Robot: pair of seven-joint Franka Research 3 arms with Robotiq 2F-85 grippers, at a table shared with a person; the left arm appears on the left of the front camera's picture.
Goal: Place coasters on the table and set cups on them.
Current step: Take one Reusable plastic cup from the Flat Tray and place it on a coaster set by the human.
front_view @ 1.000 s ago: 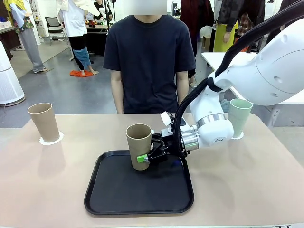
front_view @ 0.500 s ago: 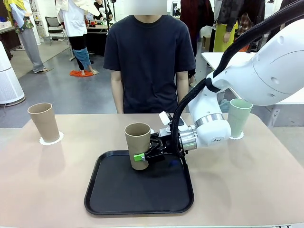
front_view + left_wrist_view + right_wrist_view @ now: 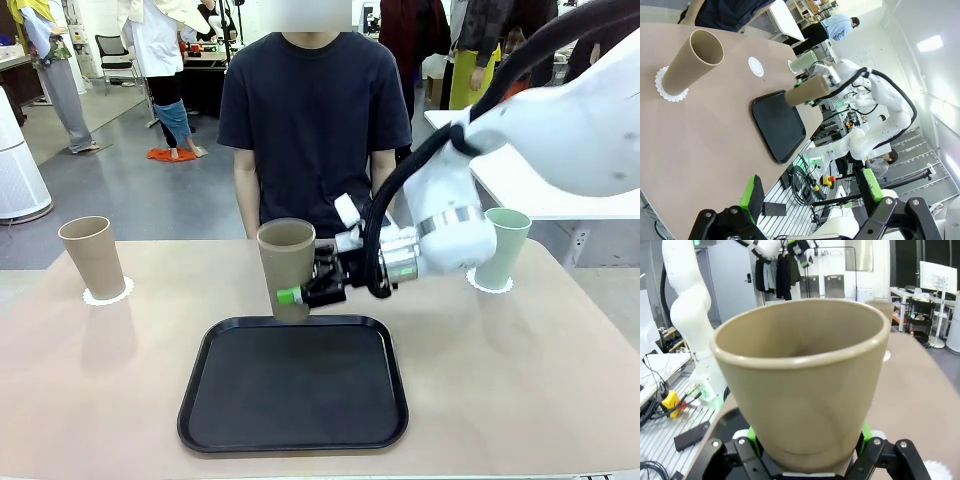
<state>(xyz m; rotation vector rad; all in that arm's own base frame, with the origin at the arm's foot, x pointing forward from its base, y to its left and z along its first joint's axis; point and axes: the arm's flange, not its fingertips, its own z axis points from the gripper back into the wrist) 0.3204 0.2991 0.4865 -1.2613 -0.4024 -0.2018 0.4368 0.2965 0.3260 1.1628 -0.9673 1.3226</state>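
Observation:
My right gripper [image 3: 300, 293] is shut on the lower part of a tan cup [image 3: 287, 268], holding it upright in the air above the far edge of the black tray [image 3: 293, 390]. In the right wrist view this cup [image 3: 802, 375] sits between the green pads [image 3: 753, 438]. A second tan cup [image 3: 92, 257] stands on a coaster [image 3: 108, 293] at the table's [image 3: 90, 390] far left. The mint cup [image 3: 500, 247] stands on a coaster [image 3: 490, 284] at the far right. One bare coaster [image 3: 756, 66] lies on the table between them. My left gripper [image 3: 810, 195] is open and holds nothing.
A person in a dark shirt [image 3: 315, 120] stands at the far side of the table, just behind the held cup. The tray has nothing on it. A white table [image 3: 520, 185] stands behind my right arm.
The right gripper has shut on the tan cup that stood on the tray. It has lifted the cup off the tray and carried it almost straight up.

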